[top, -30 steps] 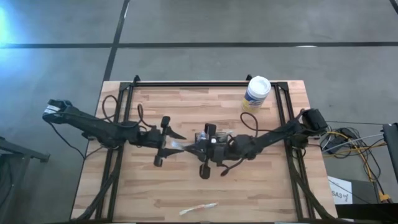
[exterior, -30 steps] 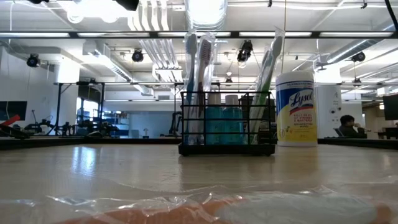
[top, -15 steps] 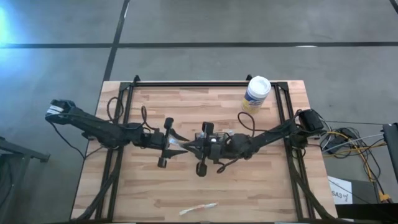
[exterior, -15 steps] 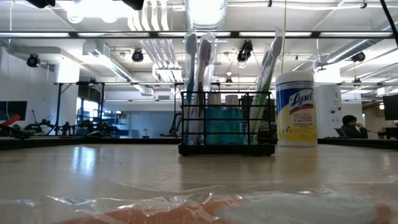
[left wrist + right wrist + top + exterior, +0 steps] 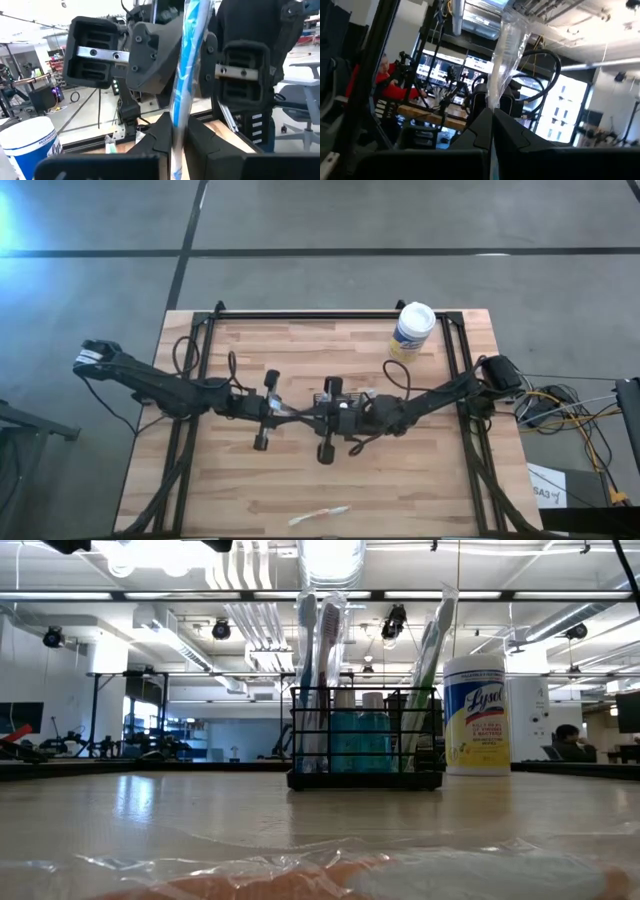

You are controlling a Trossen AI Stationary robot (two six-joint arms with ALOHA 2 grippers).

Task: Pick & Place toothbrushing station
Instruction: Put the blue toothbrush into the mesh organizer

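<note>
Since a second ago the left gripper (image 5: 283, 414) has closed on the wrapped toothbrush (image 5: 186, 75) that the right gripper (image 5: 305, 417) pinches shut, seemingly a handover

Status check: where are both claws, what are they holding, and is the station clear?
Both claws meet mid-table, left claw and right claw each shut on one wrapped toothbrush. Toothbrushing station stands upright, untouched. Wipes canister beside it; spare wrapped brush at near edge.

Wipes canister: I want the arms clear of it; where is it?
In the high view the canister stands near the table's far-right corner; in the low view, just right of the black toothbrushing station.
</note>
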